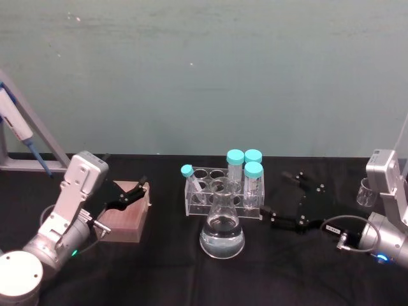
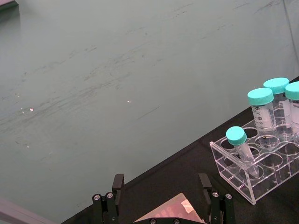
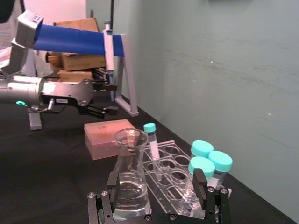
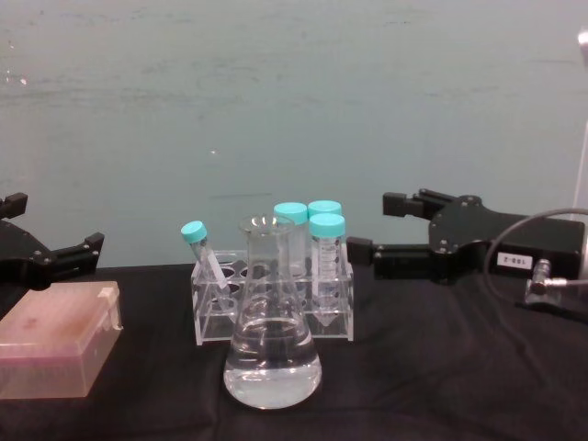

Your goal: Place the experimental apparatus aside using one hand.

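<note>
1. Right gripper (image 1: 275, 195): over the right-centre of the black table (image 1: 159, 271), jaws spread wide and grasping nothing. Its fingertips point at the right end of the tube rack (image 4: 211, 326) and lie just beside it; whether the lower finger touches the rack cannot be told.
2. Flask (image 4: 272, 354): conical and clear, with clear liquid in its lower part. It stands upright at the table's centre, just in front of the rack.
3. Tube rack: clear plastic, directly behind the flask. Three wide tubes (image 1: 253, 183) with teal caps stand upright at its right end. One slim capped tube (image 1: 191, 180) leans in a hole at its left end.
4. Small beaker (image 1: 365, 192): at the far right of the table, beyond the right arm and well apart from the rack.
5. Left gripper (image 1: 141, 190): at the table's left, jaws apart above the near end of a pink box (image 4: 55, 349), gripping nothing.
6. Pipette stand (image 3: 128, 74): at the back left, carrying a blue pipette (image 3: 77, 41).
</note>
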Tool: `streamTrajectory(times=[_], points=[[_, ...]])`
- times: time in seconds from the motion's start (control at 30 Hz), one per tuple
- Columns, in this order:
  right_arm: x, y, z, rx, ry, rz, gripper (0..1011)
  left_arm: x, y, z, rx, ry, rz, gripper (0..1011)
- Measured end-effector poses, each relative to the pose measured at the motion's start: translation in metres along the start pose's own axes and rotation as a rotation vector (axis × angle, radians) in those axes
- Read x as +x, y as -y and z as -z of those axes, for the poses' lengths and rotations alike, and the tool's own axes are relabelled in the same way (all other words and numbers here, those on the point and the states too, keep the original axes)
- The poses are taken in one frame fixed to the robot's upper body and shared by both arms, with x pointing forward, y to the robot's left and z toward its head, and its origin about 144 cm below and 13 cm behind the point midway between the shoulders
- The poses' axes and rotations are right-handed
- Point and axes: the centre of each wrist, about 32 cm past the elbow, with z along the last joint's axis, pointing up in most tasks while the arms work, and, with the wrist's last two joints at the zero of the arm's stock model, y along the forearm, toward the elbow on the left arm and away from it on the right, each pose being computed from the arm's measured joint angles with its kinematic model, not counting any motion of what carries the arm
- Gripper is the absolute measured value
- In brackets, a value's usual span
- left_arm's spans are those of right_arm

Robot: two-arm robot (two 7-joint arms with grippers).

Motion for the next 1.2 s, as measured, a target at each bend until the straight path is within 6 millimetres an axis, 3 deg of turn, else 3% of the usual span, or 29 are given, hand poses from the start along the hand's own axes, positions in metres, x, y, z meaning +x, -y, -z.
streamTrajectory(times=[1.2], points=[[0.023,-0.040,0.006,-0.020,-0.039,-0.151,1000,0.000,0.000,0.000,0.000,0.000,0.000,1000]])
